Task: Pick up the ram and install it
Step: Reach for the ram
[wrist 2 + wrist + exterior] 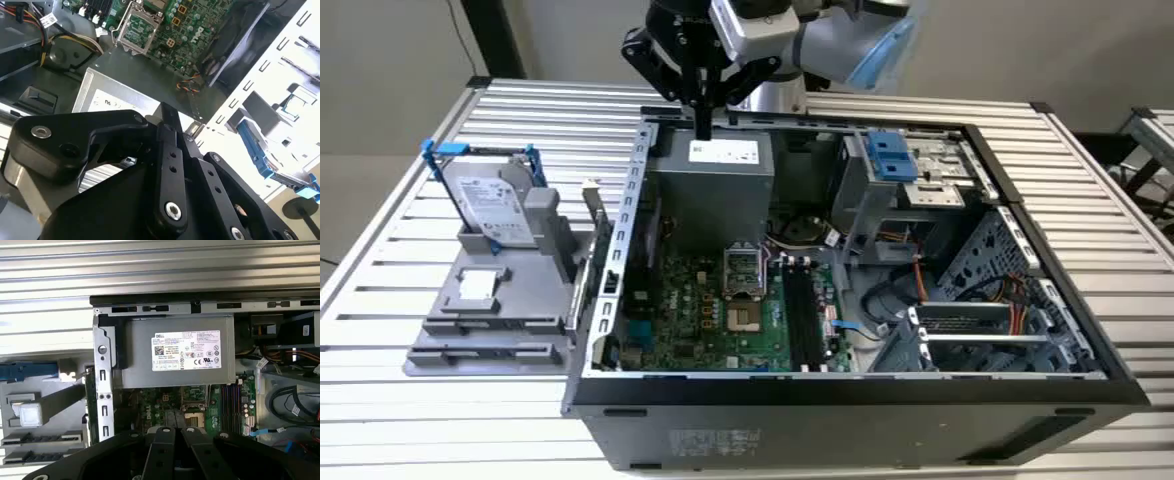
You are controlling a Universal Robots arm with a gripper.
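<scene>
exterior view: claw point(704, 128) above power supply point(715, 195)

Power supply point(720, 185) under tool point(704, 128), motherboard point(707, 310) unobstructed

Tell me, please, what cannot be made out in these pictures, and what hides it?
1. Whether the gripper holds anything: its black body blocks this in both wrist views.
2. Memory slots: one end lies under the gripper body in the first wrist view.
3. Hard drive: the first wrist view's edge cuts off its blue frame.
</scene>
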